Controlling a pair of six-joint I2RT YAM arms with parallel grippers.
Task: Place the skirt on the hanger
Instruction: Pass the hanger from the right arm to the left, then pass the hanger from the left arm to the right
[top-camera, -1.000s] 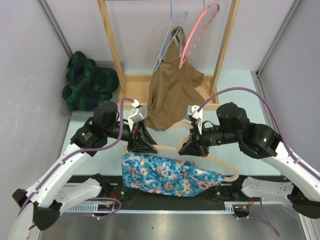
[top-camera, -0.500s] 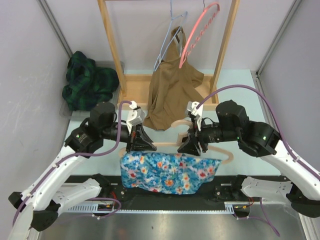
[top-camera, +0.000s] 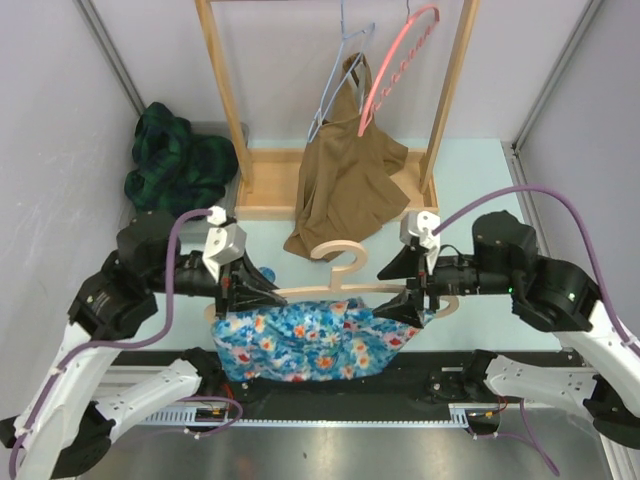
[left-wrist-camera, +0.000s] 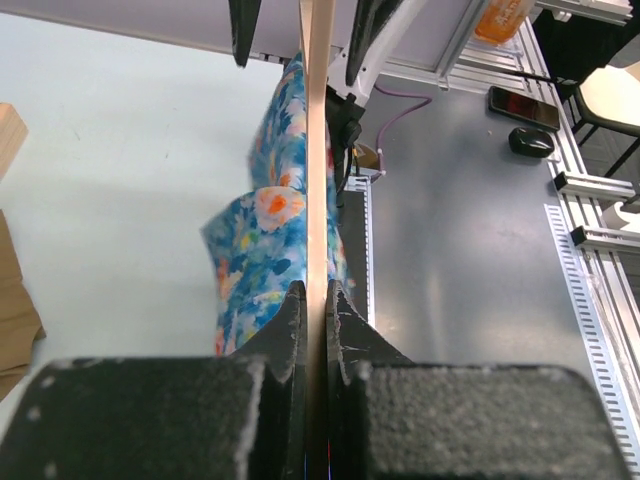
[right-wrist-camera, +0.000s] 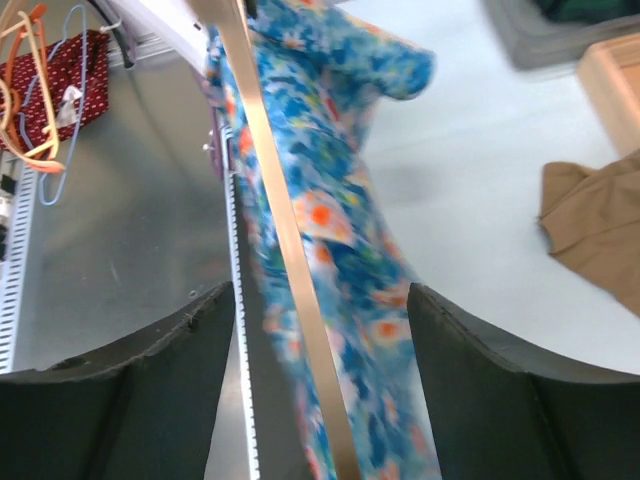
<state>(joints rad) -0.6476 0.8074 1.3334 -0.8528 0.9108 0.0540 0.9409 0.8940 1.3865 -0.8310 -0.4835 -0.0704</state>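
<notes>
Left gripper (top-camera: 262, 293): closed tight on the left part of the hanger (top-camera: 364, 257). In the wrist view, the thin wooden bar is seen clamped between both fingers (left-wrist-camera: 290, 320).
Right gripper (top-camera: 408, 288): the jaws are spread wide. The bar is passed between them untouched, and nothing is held.
Skirt (top-camera: 300, 340): the blue floral fabric is hung from the bar, between the two grippers, over the near edge of the table (top-camera: 470, 180).
Rack (top-camera: 228, 90): a brown garment (top-camera: 345, 185) is hung on it, behind the hanger's hook.
</notes>
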